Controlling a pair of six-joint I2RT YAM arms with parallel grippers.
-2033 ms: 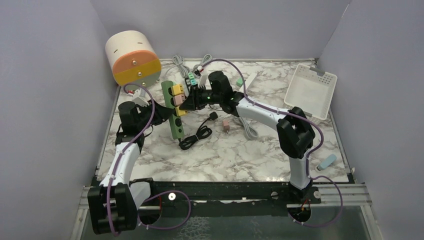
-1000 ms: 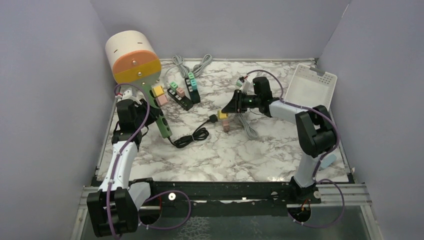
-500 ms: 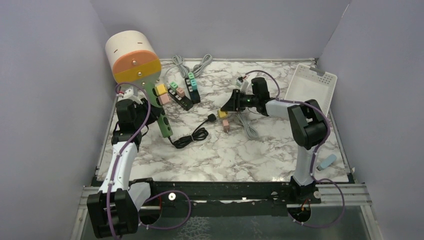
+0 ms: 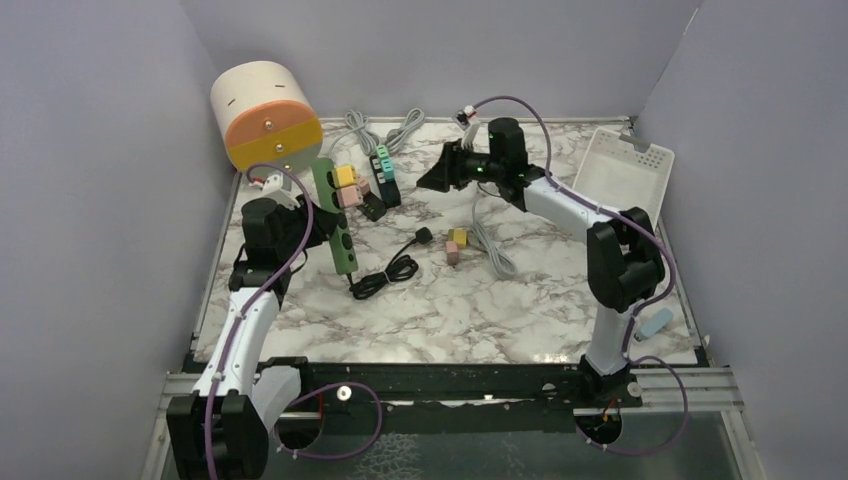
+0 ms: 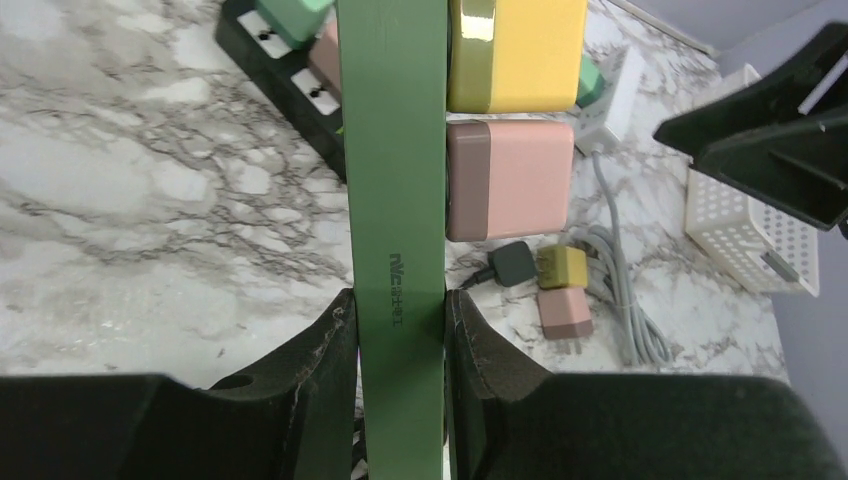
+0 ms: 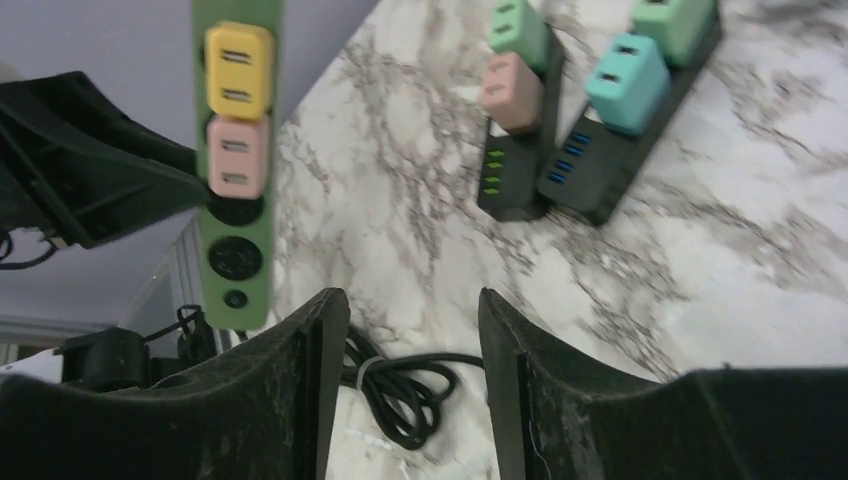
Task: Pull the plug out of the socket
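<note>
My left gripper [image 4: 325, 225] is shut on the lower part of a green power strip [image 4: 335, 205] and holds it off the table at the left; in the left wrist view the fingers clamp the strip [image 5: 395, 200] on both sides. A yellow plug [image 5: 515, 50] and a pink plug [image 5: 510, 180] sit in its sockets. My right gripper [image 4: 430, 180] is open and empty, in the air to the right of the strip and apart from it. The right wrist view shows the strip [image 6: 235, 220] with the yellow plug [image 6: 238, 70] and pink plug [image 6: 238, 155] at upper left.
A loose yellow plug [image 4: 458, 236] and a loose pink plug [image 4: 452, 254] lie mid-table beside a grey cable [image 4: 492, 250]. The strip's black cord [image 4: 385, 272] lies coiled. Two black strips with plugs [image 4: 375, 185], a cream-and-orange drum [image 4: 265, 115] and a white basket [image 4: 620, 180] stand at the back.
My right gripper left the yellow plug on the table beside the pink one and moved up and left towards the strip. My left arm swung the green strip rightwards.
</note>
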